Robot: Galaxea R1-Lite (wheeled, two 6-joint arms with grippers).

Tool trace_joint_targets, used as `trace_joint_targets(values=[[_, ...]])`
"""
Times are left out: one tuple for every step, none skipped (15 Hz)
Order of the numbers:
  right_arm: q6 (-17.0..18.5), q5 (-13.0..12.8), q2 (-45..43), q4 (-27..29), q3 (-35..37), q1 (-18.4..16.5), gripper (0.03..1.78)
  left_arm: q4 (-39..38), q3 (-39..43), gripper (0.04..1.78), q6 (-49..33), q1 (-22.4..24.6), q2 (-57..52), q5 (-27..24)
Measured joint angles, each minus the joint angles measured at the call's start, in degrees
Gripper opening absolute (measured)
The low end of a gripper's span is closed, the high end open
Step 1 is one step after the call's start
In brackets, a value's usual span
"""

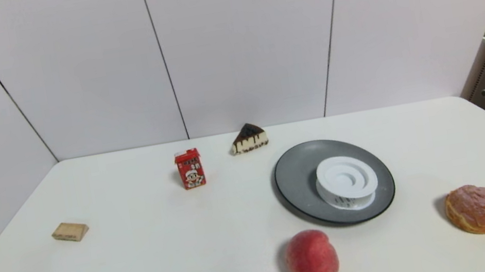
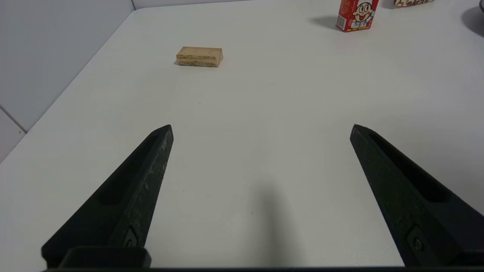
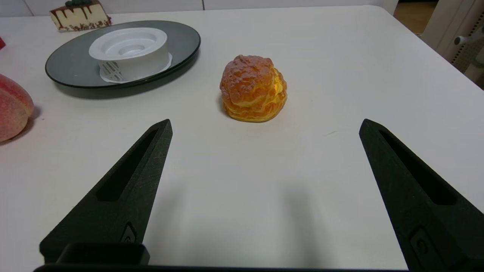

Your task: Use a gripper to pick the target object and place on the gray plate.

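Nearest the robot, both arms sit low over the near edge of the smooth white counter (image 1: 146,270), outside the head view and seen only through their own wrist cameras. The left black two-fingered end effector (image 2: 261,128) hovers over bare counter with its fingers spread wide and nothing between them. The right black two-fingered end effector (image 3: 264,124) is likewise released, fingers wide apart and empty, pointing toward the golden-brown glazed cream-puff pastry (image 3: 253,88) that sits on the counter ahead of it, apart from both fingertips.

In the head view that pastry (image 1: 475,209) lies near the right front of the counter. To its left, closest to the front edge, rests a round pinkish-red peach (image 1: 311,259), just in front of the plate's near rim without clearly touching it.

Behind the peach is the large round dark gray matte plate (image 1: 296,178). The small round white plastic disc with concentric raised rings and slotted side (image 1: 347,182) lies flat on this plate, right of its centre and toward the near rim, its slots facing the robot; the right wrist view shows it (image 3: 130,53) resting inside the plate's rim (image 3: 68,70).

Far off on the left lies a small flat tan wooden block (image 1: 70,231), alone. Farther back stands an upright small red drink carton with a cartoon face (image 1: 190,168), and beyond it, near the back wall, a wedge of cream cake with dark chocolate topping (image 1: 249,138).
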Motion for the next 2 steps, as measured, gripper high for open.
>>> trace_joint_targets(values=[[0.1, -0.1, 0.0, -0.2, 0.0, 0.0, 1.71, 0.0, 0.0, 1.69, 0.0, 0.0, 0.0, 0.0], [0.2, 0.0, 0.0, -0.5, 0.0, 0.0, 1.71, 0.0, 0.0, 1.69, 0.0, 0.0, 0.0, 0.0]])
